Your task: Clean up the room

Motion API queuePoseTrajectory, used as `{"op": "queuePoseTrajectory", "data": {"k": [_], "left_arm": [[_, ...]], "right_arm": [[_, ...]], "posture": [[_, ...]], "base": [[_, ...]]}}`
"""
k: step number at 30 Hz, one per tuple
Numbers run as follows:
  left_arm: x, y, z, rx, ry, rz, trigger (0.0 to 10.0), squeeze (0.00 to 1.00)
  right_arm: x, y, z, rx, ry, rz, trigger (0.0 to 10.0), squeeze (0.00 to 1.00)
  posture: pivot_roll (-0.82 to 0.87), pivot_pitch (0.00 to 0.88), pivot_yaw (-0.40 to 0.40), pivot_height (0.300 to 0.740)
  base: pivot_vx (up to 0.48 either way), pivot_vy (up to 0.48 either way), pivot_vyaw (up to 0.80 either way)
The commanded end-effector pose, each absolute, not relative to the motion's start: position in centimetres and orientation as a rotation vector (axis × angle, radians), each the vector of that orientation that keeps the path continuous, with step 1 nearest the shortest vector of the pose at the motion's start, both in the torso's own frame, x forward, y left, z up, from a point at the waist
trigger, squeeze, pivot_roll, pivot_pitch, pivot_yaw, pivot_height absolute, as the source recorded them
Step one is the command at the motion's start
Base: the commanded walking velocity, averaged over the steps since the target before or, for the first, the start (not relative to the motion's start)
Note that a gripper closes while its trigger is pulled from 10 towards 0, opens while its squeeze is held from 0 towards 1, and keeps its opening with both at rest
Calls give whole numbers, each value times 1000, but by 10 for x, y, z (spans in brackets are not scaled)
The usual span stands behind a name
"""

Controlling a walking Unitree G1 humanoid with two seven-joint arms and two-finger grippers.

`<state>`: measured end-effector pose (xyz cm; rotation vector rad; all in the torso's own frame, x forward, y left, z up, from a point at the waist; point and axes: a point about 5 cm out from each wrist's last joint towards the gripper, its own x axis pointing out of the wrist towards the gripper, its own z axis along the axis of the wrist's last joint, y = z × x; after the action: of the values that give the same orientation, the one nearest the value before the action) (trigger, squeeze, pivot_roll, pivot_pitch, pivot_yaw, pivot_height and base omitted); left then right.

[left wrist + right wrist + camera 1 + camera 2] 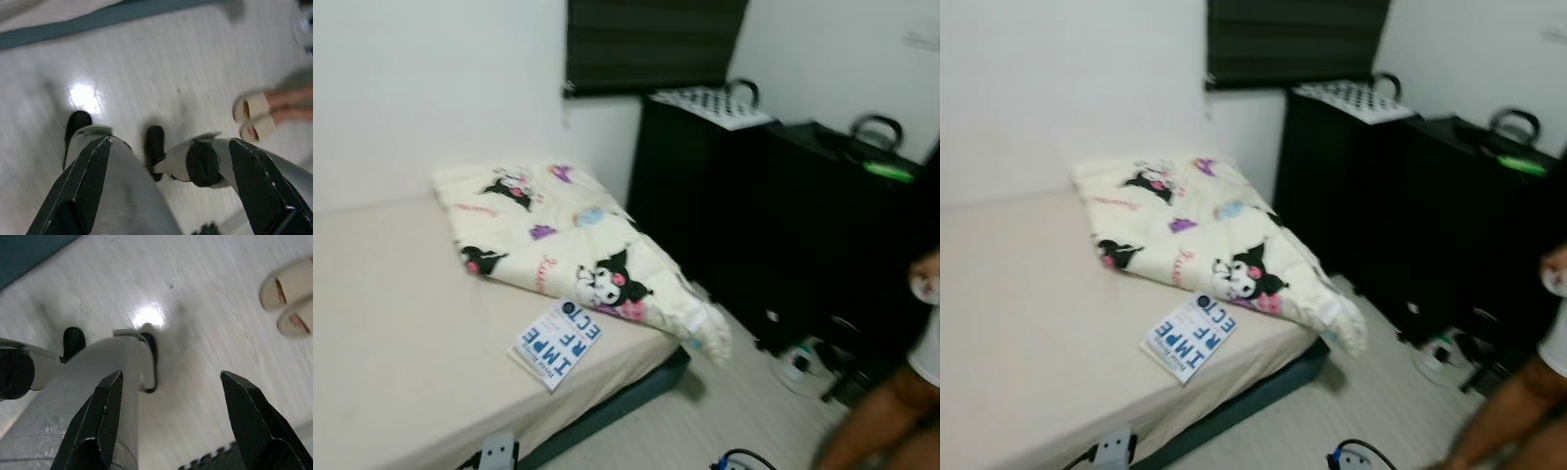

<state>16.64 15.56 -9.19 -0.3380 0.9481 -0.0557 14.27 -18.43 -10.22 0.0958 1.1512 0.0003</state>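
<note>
Both arms hanging idle over the pale floor (186, 63): left gripper (168, 196) with jaws spread wide, right gripper (168, 423) same, nothing held. Beige slippers (288, 298) on a person's feet just nearby. Up on the bed (391, 323), blue-and-white book (558, 343) near the edge, touching the folded cartoon-print blanket (558, 235) behind it. Black dresser (783, 215) against the far wall, checkered board (710, 103) on top.
</note>
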Motion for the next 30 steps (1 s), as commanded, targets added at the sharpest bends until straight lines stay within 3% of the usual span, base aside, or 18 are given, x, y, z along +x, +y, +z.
{"op": "queuePoseTrajectory", "data": {"k": [1, 14, 20, 30], "left_arm": [[161, 152, -94, -345, 969, -62, 10000, 0], [162, 152, -94, -327, 974, -69, 10000, 0], [162, 153, -94, -322, 968, -61, 10000, 0], [162, 162, -93, -330, 959, -51, 10000, 0]], "right_arm": [[147, -188, -100, 83, 1137, -5, 10000, 0], [147, -188, -100, 73, 1142, 0, 10000, 0], [146, -189, -101, 104, 1138, -46, 10000, 0], [148, -189, -100, 47, 1140, 5, 10000, 0]], "posture": [[29, 0, -97, 740], [27, 0, -93, 740], [27, 0, -95, 740], [25, 0, -95, 740]], "base": [[0, -461, 788], [0, -431, 788], [0, 0, 133], [421, 0, 160]]}}
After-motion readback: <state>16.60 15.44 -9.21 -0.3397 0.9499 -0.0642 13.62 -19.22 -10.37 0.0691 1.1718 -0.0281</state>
